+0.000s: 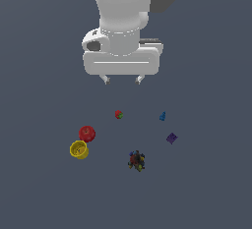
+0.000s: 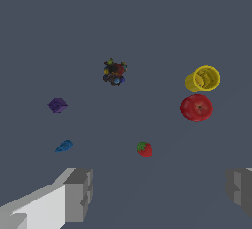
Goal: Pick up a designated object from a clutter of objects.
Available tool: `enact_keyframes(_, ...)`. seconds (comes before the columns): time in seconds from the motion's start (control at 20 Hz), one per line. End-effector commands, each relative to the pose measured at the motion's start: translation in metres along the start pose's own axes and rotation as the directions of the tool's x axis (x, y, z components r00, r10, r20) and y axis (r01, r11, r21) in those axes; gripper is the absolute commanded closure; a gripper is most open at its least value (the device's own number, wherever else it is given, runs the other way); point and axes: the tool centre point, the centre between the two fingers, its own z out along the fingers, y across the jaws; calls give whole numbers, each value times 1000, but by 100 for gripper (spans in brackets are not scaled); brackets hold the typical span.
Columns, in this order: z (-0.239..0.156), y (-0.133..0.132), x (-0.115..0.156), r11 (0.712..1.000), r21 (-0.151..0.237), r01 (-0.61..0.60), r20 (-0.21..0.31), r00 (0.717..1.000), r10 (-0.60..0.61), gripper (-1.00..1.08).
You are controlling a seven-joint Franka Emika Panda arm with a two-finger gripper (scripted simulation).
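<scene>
The pincer (image 1: 122, 79) hangs above the desk (image 1: 39, 188) with its two fingers spread apart and nothing between them; in the wrist view the pale fingers (image 2: 78, 193) frame bare grey surface only. Judging by this, the task has barely begun: no object is touched, and reaching, lowering, closing and lifting are all left to do.

Nearest below the pincer lies the tiny red-green piece (image 1: 118, 114), which the wrist view shows shaped like a strawberry. Toward the exterior view's right sits the small blue piece (image 1: 162, 116), and a little beyond and nearer the camera lies the designated object, the dark purple block (image 1: 171, 137), alone on the desk and well apart from the pincer. The multicoloured clump (image 1: 136, 160) lies near it, toward the exterior view's left. On the far side of the clutter, at the exterior view's left, the red round thing (image 1: 87, 133) and the yellow cup-like thing (image 1: 78, 150) sit just beside each other, seemingly touching.

The purple block has open space around it, so an approach looks unobstructed.

Much is hard to read. The arm is cut off above the wrist. The fingers show only as short stubs in the exterior view, and one is clipped by the wrist view's edge. The block's exact shape and orientation, and what the clump consists of, are too small to make out.
</scene>
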Motion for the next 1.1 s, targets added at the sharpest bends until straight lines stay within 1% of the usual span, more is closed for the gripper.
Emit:
enact_keyframes(0.0,0,0,0,1000,0,0,0,1000,0,-92)
enact_keyframes(0.15,3,-6,-1,1000,-3,10,6,1000,-10,-92)
enact_keyframes(0.4,14,-27,-6,999,-12,50,33,998,-49,-92)
enact_keyframes(0.55,14,-29,-7,999,-13,51,36,998,-50,-92)
enact_keyframes(0.75,18,-30,-4,998,-14,60,34,998,-59,-92)
enact_keyframes(1.05,36,-45,7,993,-21,116,36,993,-115,-92)
